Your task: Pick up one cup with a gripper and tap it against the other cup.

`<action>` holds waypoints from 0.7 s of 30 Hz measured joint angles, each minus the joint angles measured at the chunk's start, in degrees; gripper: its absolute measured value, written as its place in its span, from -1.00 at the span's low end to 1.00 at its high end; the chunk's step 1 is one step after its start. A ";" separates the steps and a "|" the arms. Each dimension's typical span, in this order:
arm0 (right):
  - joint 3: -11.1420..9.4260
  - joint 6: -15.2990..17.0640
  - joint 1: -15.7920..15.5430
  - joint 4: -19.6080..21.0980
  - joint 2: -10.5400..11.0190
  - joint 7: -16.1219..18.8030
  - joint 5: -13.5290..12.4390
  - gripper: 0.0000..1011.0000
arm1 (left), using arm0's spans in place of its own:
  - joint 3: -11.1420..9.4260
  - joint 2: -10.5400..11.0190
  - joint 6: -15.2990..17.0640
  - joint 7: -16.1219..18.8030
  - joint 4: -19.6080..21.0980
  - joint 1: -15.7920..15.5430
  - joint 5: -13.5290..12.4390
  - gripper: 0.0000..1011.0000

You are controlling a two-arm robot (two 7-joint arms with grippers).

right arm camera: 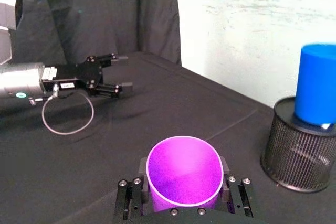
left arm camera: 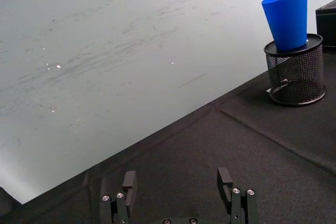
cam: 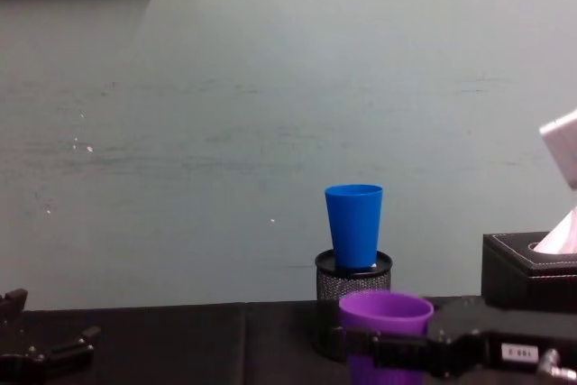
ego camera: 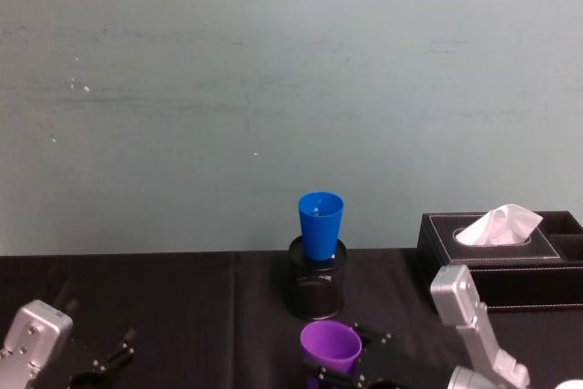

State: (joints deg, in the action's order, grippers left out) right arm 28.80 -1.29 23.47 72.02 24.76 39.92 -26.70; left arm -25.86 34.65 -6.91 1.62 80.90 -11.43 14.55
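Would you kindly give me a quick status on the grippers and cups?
Right gripper shut on purple cup, held low. Left gripper open, parked left. Blue cup upright on mesh holder just beyond, cups apart. Tissue box off right.

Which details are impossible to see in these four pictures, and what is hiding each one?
Base of the purple cup: chest view, covered by the right end effector and cut by the bottom edge; resting or lifted is unclear.
Underside of the blue cup: left wrist view, hidden by the mesh holder top it stands on.
The label on the right end effector: chest view, print too small.
The tissue box: head view, cut by the right edge.
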 joint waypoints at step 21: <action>0.56 8.23 3.27 8.99 3.83 -3.32 -2.71 0.45 | 0.00 0.00 0.00 0.00 0.00 0.00 0.01 0.98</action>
State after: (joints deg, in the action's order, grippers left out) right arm 29.36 6.94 26.74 81.02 28.59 36.60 -29.40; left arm -25.86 34.64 -6.91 1.62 80.90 -11.43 14.55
